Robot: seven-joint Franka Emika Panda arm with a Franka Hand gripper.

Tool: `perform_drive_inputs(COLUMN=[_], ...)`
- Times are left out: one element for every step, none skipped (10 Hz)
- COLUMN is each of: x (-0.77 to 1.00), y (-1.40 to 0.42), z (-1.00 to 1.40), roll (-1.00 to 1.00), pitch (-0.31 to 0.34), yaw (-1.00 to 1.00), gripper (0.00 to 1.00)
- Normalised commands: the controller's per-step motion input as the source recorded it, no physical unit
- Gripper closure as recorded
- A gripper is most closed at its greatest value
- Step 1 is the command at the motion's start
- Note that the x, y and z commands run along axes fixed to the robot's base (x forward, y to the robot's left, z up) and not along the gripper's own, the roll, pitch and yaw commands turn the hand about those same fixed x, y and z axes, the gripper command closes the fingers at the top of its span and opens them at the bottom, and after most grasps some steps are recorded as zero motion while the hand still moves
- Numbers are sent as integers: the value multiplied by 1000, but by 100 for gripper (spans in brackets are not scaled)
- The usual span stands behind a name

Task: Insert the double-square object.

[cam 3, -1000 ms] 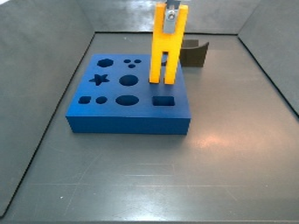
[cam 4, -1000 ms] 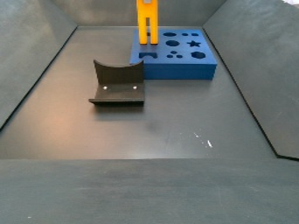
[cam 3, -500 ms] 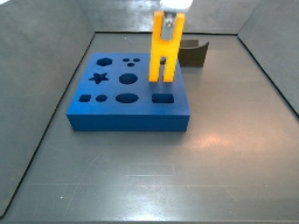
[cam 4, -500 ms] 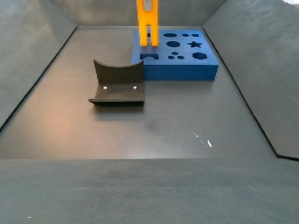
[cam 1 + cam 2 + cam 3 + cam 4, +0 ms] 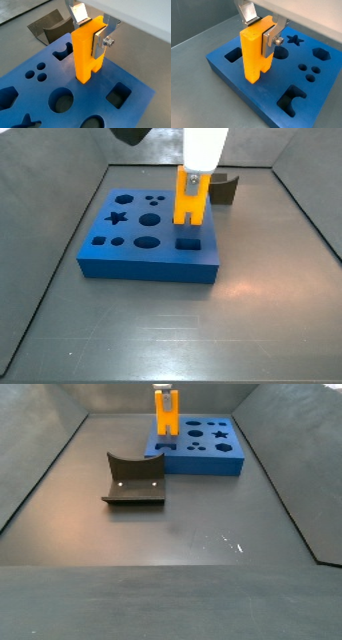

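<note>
Upright, double-square object point(image 5: 88, 50) clamped in pincer point(image 5: 93, 30), over blue block point(image 5: 133, 107)

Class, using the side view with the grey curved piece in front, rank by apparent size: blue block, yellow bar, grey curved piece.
1. Blue block.
2. Grey curved piece, though nearer the camera.
3. Yellow bar, held by the gripper at the block.

In a side view the block point(image 5: 147, 233) lies mid-frame on the table point(image 5: 241, 328); the double-square object point(image 5: 191, 196) stands upright at its upper right, gripped at the top by the claw point(image 5: 195, 176); the curved piece point(image 5: 225, 188) sits behind, upper right.
</note>
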Motion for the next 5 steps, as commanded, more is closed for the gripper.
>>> perform_drive_inputs(x=[-114,-251,-374,-114,0], y=[91,223,169,3,0], z=[-443,-383,-271,-194,0], roll=[69,84,69,0,0], pitch=[-19,0,0,-21,0], yaw=[-37,-80,-17,0,0], gripper=[100,100,100,100,100])
